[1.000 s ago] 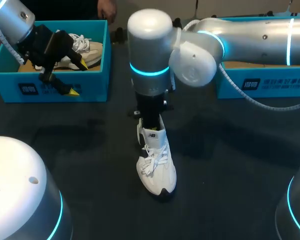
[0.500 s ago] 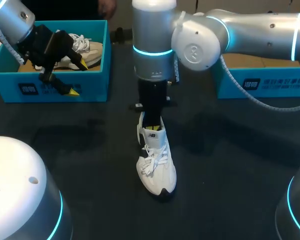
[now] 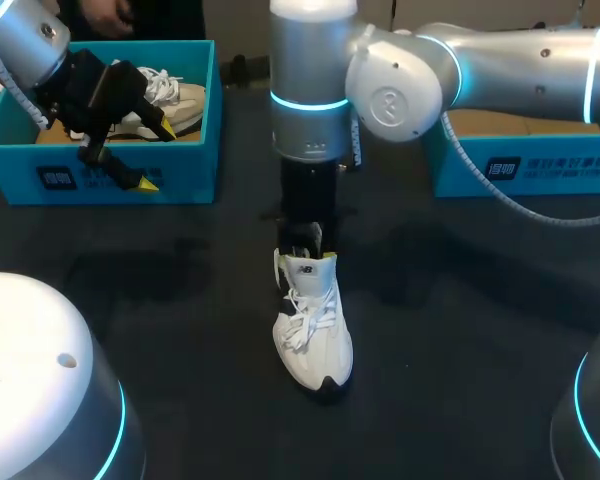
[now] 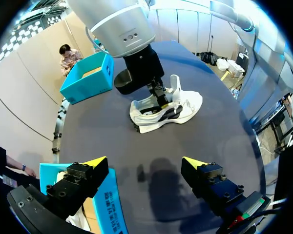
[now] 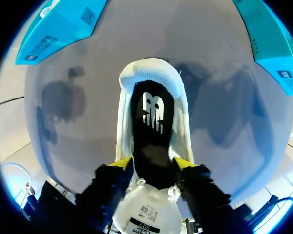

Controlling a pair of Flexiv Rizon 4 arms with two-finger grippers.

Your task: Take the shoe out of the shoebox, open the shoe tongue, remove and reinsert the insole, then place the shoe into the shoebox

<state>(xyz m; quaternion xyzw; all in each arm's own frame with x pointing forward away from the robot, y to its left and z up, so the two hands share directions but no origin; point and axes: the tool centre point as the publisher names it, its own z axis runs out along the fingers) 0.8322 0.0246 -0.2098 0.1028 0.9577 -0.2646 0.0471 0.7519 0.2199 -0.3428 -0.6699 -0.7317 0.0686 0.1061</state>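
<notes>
A white shoe (image 3: 315, 340) stands on the dark table, toe toward the front. My right gripper (image 3: 305, 240) hangs straight over its opening, the arm reaching in to the middle. In the right wrist view its fingers (image 5: 121, 165) stand apart on either side of the opening, above the black insole (image 5: 154, 131), and the white tongue (image 5: 144, 214) lies under them; the right gripper (image 5: 153, 163) grips nothing that I can see. My left gripper (image 3: 156, 155) is open and empty over the front wall of the teal shoebox (image 3: 40, 180). From the left wrist view, the left gripper (image 4: 145, 163) faces the shoe (image 4: 185, 105).
A second pale shoe (image 3: 175, 100) lies inside the left shoebox. Another teal box (image 3: 520, 170) sits at the back right. White rounded robot bases (image 3: 40, 380) fill the front left and front right corners.
My right arm has risen a little above the shoe and its fingers have parted from shut. The left arm and the shoe have stayed put.
</notes>
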